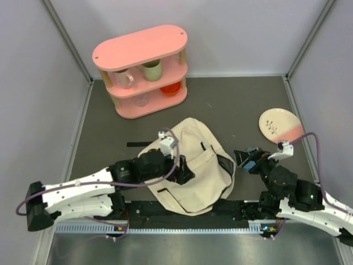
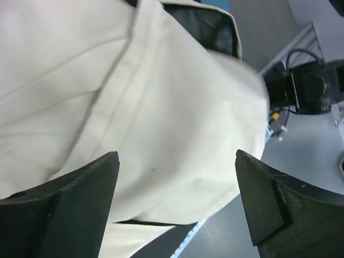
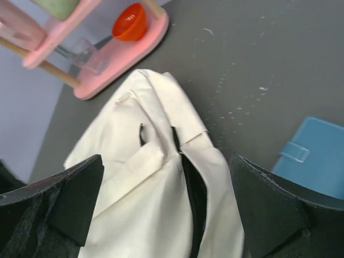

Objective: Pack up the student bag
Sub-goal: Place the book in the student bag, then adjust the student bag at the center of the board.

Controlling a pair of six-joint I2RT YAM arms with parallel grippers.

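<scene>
Cream canvas, the student bag (image 1: 193,165) lies slumped on the table (image 1: 220,105) with its dark mouth gaping on its right side, and my left hand (image 2: 177,161) sits over the bag's left part, fingers spread and pinching nothing. My right hand (image 3: 166,166) hovers just right of the bag, also spread wide and empty, and a blue case (image 3: 317,156) lies on the table beside the bag. I judge the packing unfinished: that case is outside, the bag is unclosed, and I cannot see what is inside.
</scene>
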